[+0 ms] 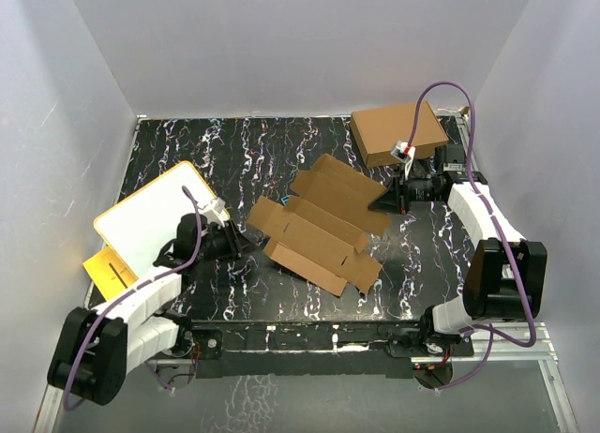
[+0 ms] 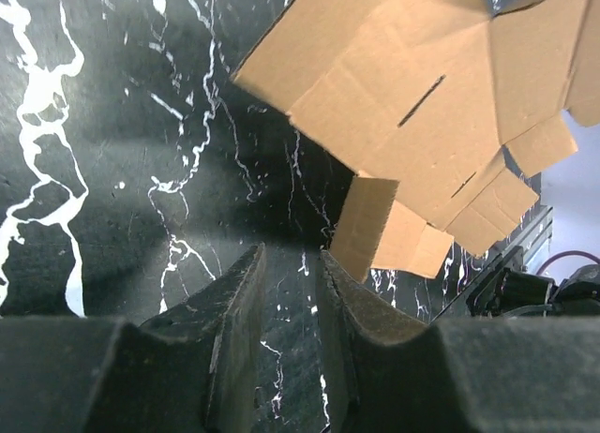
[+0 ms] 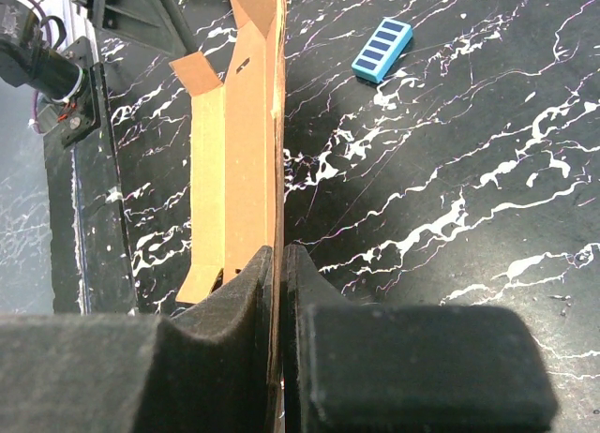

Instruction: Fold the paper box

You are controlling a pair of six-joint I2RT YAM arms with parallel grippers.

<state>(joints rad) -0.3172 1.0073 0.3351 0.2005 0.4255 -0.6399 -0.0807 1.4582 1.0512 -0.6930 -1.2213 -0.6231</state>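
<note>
1. Looking down from the top camera, you have the paper box spread open near the middle of the black marbled table, lying on a slant from far left to near right, with its flaps and tabs sticking out.
2. Your right gripper is clamped on the box's right-hand edge. In the right wrist view, the cardboard runs edge-on straight between the two pads, which press on it from both sides.
3. Your left gripper sits low at the box's left end. Its jaws are narrow with a slim gap, bare tabletop shows through that gap, and nothing is held.
4. A small flap of the box stands just beyond the tip of one left finger. You cannot tell from the wrist view whether they touch.
5. The larger ready-made brown box sits at the far right corner, behind your right wrist.
6. The white board with the yellow rim lies at the left, with your left arm partly over it.
7. A small blue block lies on the table, apart from the cardboard.
</note>
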